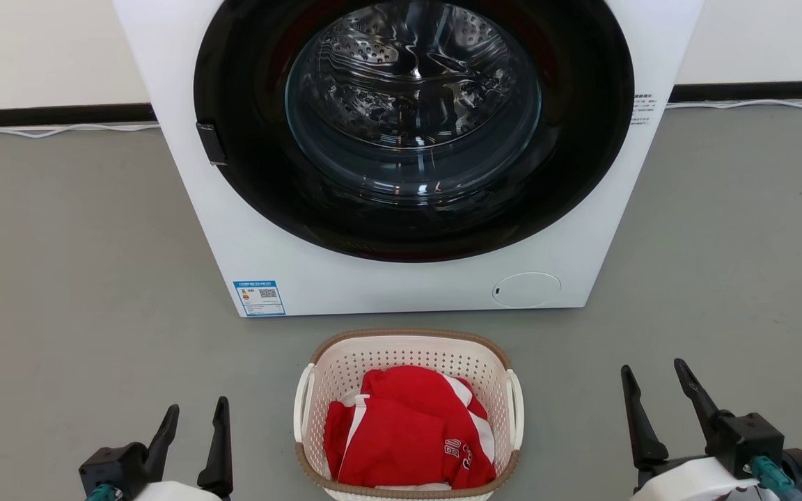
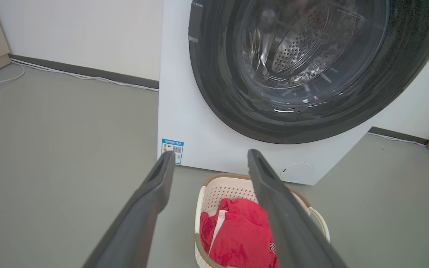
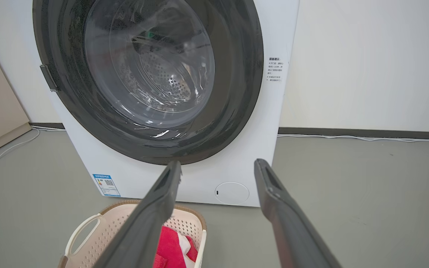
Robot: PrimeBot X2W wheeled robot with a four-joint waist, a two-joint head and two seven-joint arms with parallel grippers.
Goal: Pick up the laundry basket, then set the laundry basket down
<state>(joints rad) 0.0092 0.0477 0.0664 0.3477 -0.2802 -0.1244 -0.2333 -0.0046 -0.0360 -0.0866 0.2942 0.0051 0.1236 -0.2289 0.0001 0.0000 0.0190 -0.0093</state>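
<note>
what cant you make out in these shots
Head view: the laundry basket's near wall is cut off by the bottom edge.
All views: the red garment hides whatever lies under it.
Head view: print on the washing machine's blue label is too small to read.
Left wrist view: a finger of the left gripper covers part of the basket.

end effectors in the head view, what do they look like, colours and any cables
The left end effector and right end effector match: two long, dark, tapering fingers on a blocky black base, joined to a smooth white wrist shell. A teal fitting sticks out beside each base. In the wrist views the fingers look dark grey, with a shallow recess near each tip.
</note>
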